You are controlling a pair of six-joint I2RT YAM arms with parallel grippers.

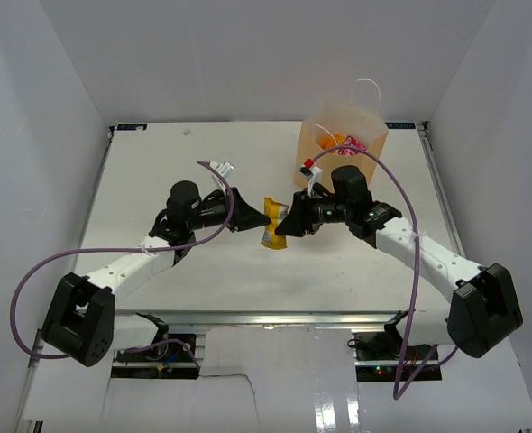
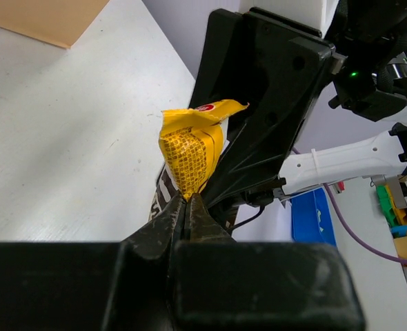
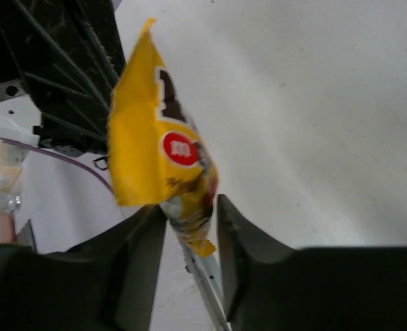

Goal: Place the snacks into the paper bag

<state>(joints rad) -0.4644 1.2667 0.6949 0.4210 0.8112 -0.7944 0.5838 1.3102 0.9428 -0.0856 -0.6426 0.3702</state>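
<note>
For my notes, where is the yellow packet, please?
Top view, mid-table: the yellow packet is pinched by the left gripper, with the right gripper straddling it.

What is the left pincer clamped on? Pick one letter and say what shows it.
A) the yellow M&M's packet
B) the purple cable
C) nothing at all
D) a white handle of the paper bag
A: in the left wrist view the left pincer has its tips pressed together on the lower corner of the yellow M&M's packet, which stands up from between them.
</note>
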